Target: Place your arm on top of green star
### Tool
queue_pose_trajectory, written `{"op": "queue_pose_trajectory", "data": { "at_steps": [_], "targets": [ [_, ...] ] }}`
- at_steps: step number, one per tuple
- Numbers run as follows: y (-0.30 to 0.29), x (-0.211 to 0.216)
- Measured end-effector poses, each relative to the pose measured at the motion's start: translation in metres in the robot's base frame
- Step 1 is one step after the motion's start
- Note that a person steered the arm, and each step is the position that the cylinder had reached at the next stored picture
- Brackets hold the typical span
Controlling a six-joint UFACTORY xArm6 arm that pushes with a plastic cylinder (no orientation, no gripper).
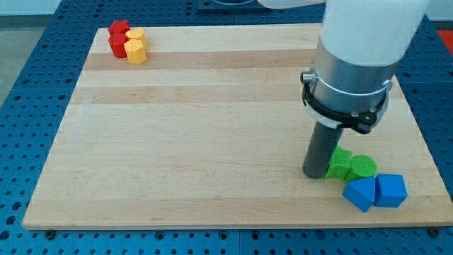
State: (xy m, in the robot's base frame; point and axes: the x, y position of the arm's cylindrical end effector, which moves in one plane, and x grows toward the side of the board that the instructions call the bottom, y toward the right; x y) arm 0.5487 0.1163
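Note:
My dark rod comes down at the view's lower right, and my tip [314, 174] rests on the wooden board just left of the green blocks. The green star [340, 163] is partly hidden behind the rod and touches or nearly touches it. A green cylinder [362, 167] sits right of the star. Two blue blocks lie below them: a blue triangle-like block [360, 193] and a blue cube [391, 190].
A red star-like block [118, 37] and a yellow block [135, 47] sit together at the board's top left corner. The board's [198, 127] right and bottom edges are close to the green and blue blocks. Blue perforated table surrounds the board.

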Motion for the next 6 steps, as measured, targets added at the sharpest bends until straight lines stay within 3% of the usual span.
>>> {"op": "queue_pose_trajectory", "data": {
  "at_steps": [2, 3, 6],
  "targets": [
    [-0.029, -0.014],
    [-0.034, -0.046],
    [0.02, -0.049]
  ]
}}
